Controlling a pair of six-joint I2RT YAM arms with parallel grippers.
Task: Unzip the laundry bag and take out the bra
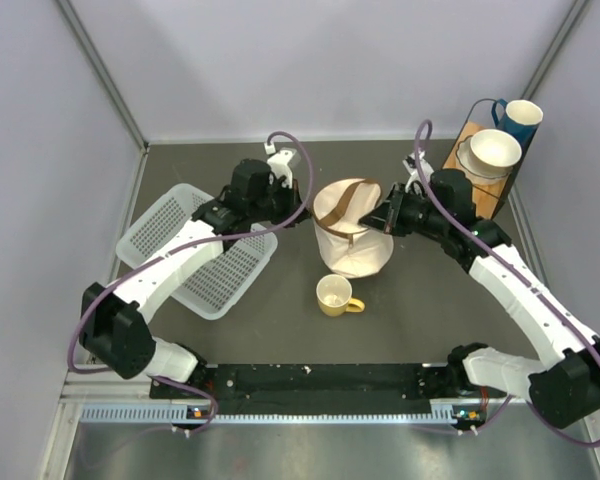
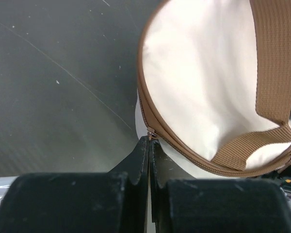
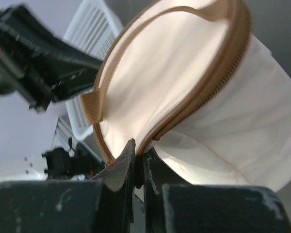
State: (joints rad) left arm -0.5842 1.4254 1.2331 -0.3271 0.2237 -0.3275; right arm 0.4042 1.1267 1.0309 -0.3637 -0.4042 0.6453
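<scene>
The laundry bag [image 1: 352, 232] is a cream pouch with brown trim, and it stands upright mid-table with its round lid zipped shut. My left gripper [image 1: 306, 210] is at its left rim. In the left wrist view the gripper [image 2: 150, 140] is shut on the small brown zip pull [image 2: 151, 135] at the lid seam. My right gripper [image 1: 376, 219] is at the bag's right rim. In the right wrist view it [image 3: 139, 151] is shut on the brown trim [image 3: 157, 133] of the lid's edge. A brown strap [image 2: 274, 63] crosses the lid. The bra is hidden.
A white lattice basket [image 1: 195, 250] lies left of the bag, under my left arm. A yellow mug [image 1: 335, 295] stands just in front of the bag. At the back right, a wooden tray [image 1: 480, 175] holds a cream bowl [image 1: 494, 150] and a blue mug [image 1: 520, 118].
</scene>
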